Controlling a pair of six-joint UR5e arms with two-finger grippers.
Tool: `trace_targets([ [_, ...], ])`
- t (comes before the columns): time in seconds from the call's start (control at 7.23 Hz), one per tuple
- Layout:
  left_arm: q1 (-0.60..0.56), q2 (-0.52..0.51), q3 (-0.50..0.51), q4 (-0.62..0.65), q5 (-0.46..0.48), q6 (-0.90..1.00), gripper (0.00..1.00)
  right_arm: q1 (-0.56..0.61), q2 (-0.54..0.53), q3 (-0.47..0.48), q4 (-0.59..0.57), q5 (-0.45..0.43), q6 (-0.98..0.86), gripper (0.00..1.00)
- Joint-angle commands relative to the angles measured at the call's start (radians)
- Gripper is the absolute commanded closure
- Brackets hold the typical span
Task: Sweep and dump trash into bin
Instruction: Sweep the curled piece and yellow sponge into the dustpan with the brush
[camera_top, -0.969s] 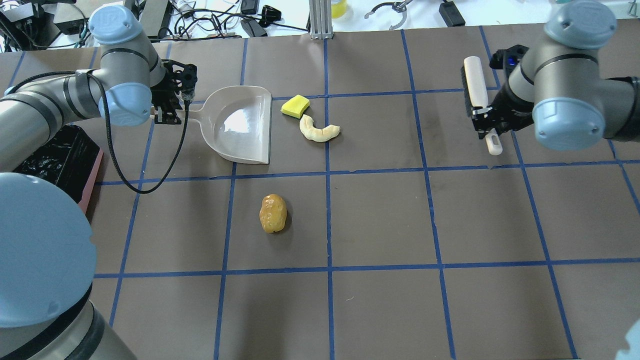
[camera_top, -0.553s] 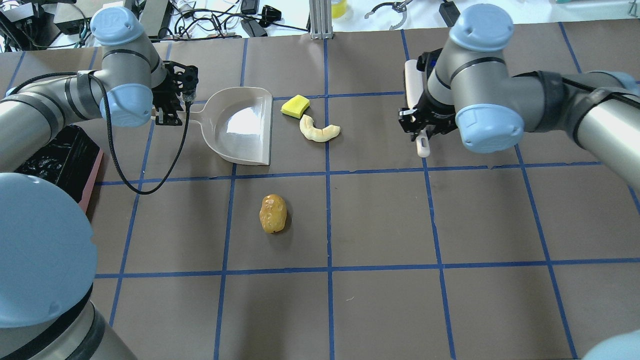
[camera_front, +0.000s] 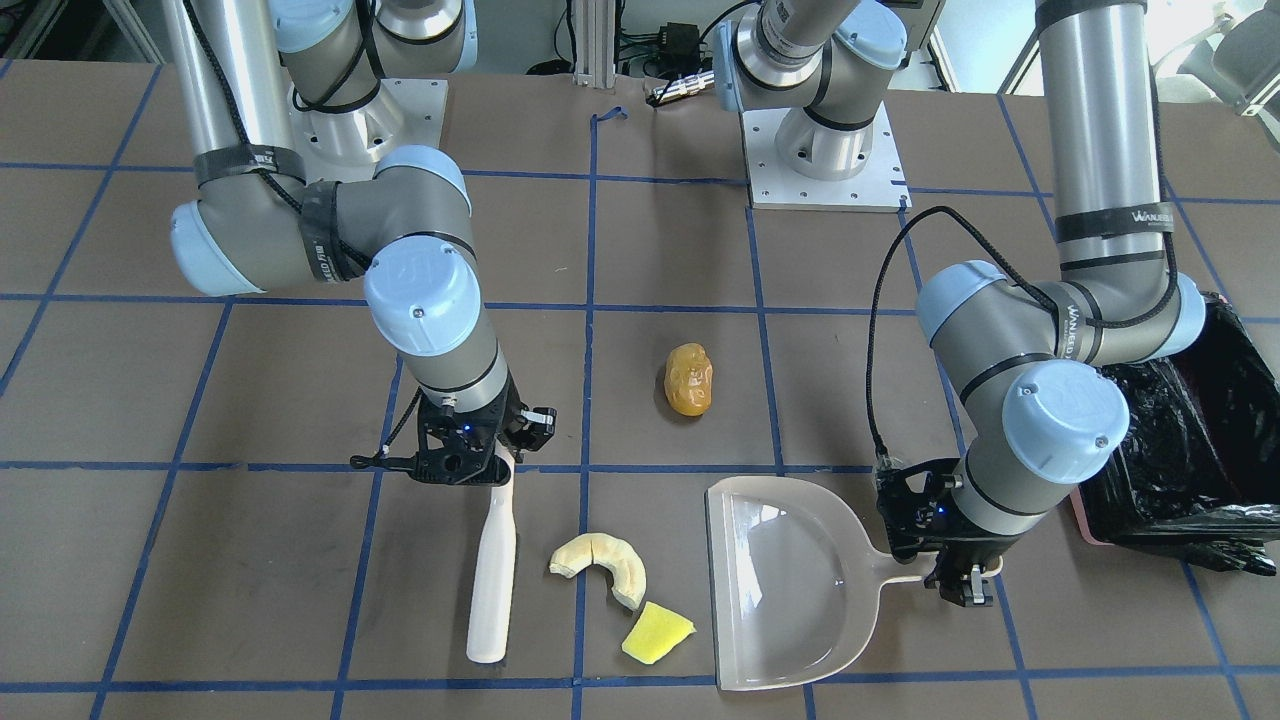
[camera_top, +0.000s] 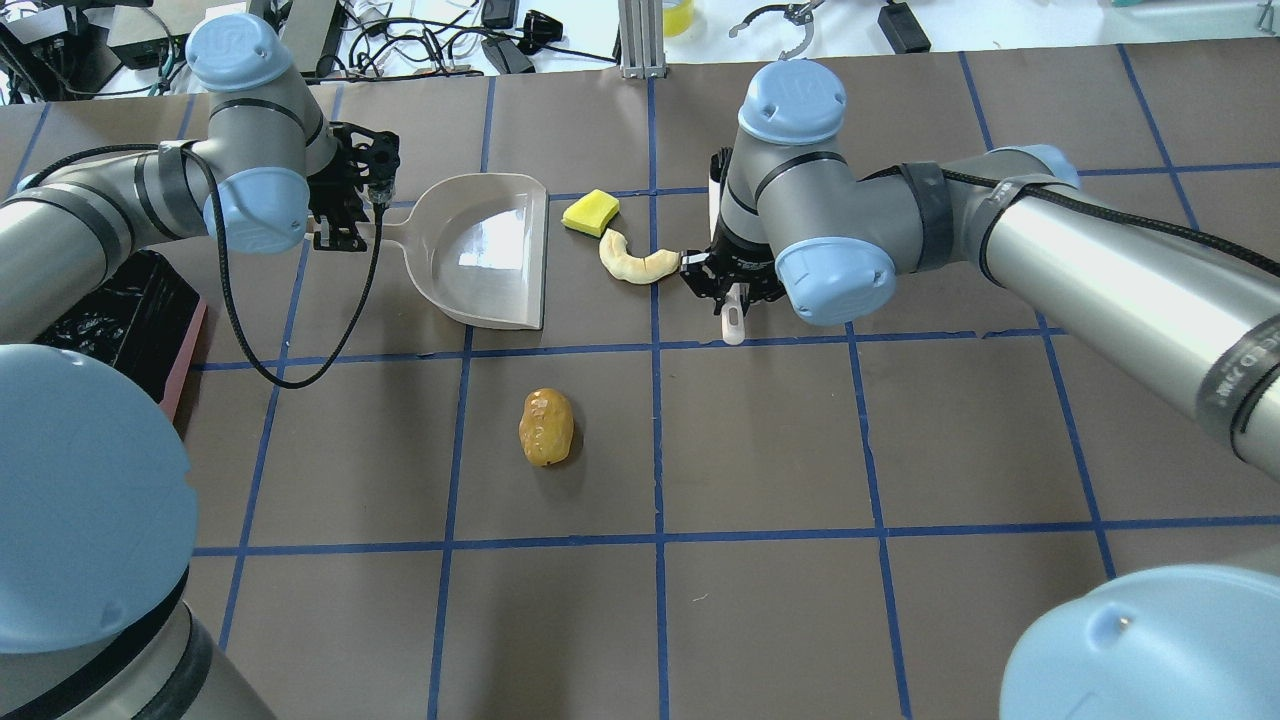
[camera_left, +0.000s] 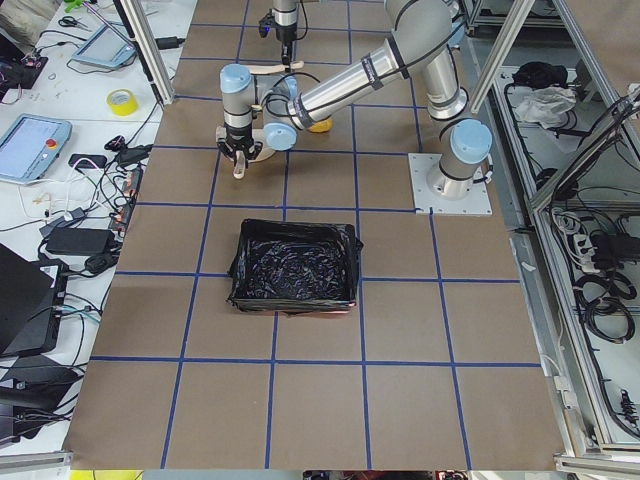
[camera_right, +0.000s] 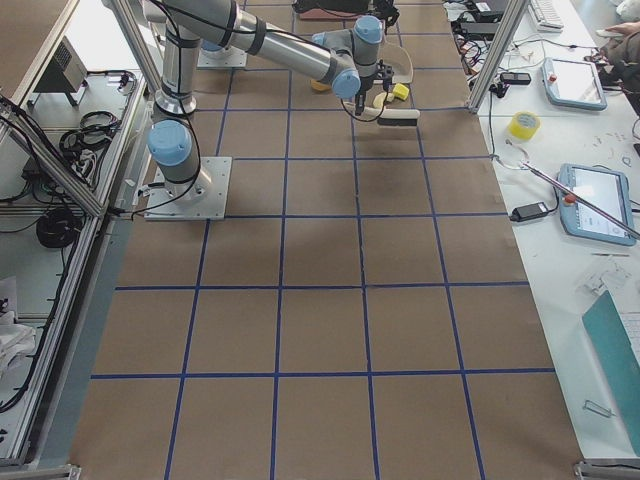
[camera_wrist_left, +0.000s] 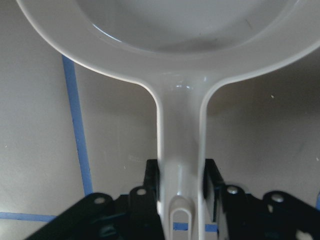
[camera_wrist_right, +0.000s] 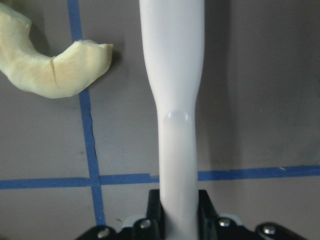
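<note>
Right gripper (camera_wrist_right: 178, 212), pinching brush (camera_front: 490, 580) handle, swung in beside crescent piece (camera_front: 612, 560) — sweep ready. Left gripper (camera_wrist_left: 181, 187) clamps dustpan (camera_front: 790, 590) handle — unmoved.

Bright, even light; soft shadows

Robotics lab: taped-grid table (camera_top: 760, 450), teach pendants (camera_right: 598, 203), cable clutter (camera_left: 600, 290), aluminium framing (camera_top: 640, 40).

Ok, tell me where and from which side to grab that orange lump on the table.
Take the orange lump across its narrower middle, coming down from above. It lies flat on the table, its long axis running toward and away from the robot, with nothing touching it, so a left-right pinch spans the shorter width.
</note>
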Motion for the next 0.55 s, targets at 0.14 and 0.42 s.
trace_targets([
  [0.14, -0.006, 0.001, -0.003, -0.001, 0.004, -0.009, 1.0, 0.078, 0.106, -0.115, -0.022, 0.036, 0.097, 1.0],
  [0.42, -0.008, 0.002, -0.003, -0.001, 0.004, -0.014, 1.0, 0.126, 0.123, -0.14, -0.022, 0.036, 0.178, 1.0],
])
